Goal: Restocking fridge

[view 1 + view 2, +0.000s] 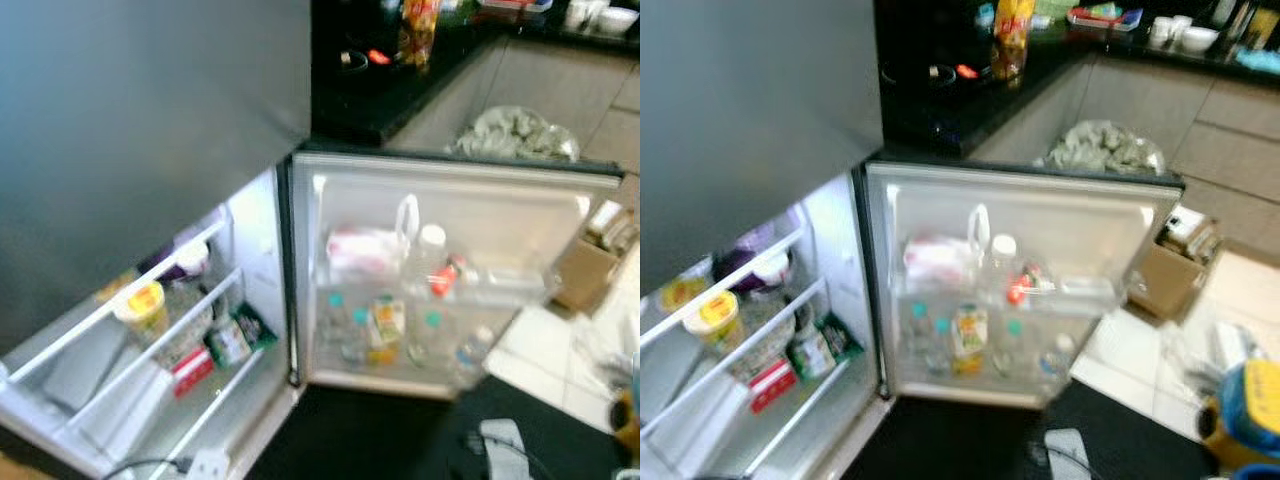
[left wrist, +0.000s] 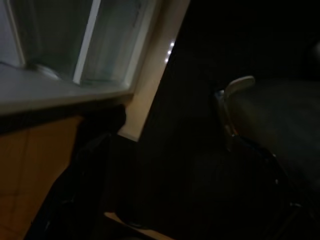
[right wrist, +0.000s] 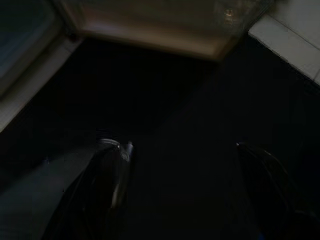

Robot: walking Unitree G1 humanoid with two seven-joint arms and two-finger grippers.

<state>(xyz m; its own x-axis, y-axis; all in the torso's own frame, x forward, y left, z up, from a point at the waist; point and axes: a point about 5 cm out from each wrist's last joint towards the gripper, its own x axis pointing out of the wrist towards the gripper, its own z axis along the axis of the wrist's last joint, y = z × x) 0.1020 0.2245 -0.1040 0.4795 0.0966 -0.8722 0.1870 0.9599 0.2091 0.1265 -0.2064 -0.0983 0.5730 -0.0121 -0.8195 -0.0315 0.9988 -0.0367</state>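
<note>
The right hand hangs low over a dark mat, its two black fingers spread wide with nothing between them. The left hand hangs in shadow beside the fridge's bottom edge; whether its fingers are apart or together cannot be told in the dark.

Just ahead and below stands the fridge, its grey upper front shut and its lower door swung fully open to the robot's right. Inside the lit compartment, glass shelves with white front edges slope away. On them sit a yellow-lidded tub, a white cup beside something purple, a red carton and a green packet near the inner wall.

The door's upper rack holds a pink-and-white bag with a white handle and a clear bottle with a white cap, with a red-capped item lying next to it. The lower rack carries a yellow juice carton among small bottles with teal caps.

A cardboard box stands on the tiled floor beyond the door's far end. Farther off, a crumpled grey cloth rests behind the door's top edge, and a black worktop bears a yellow-red packet and white bowls.
</note>
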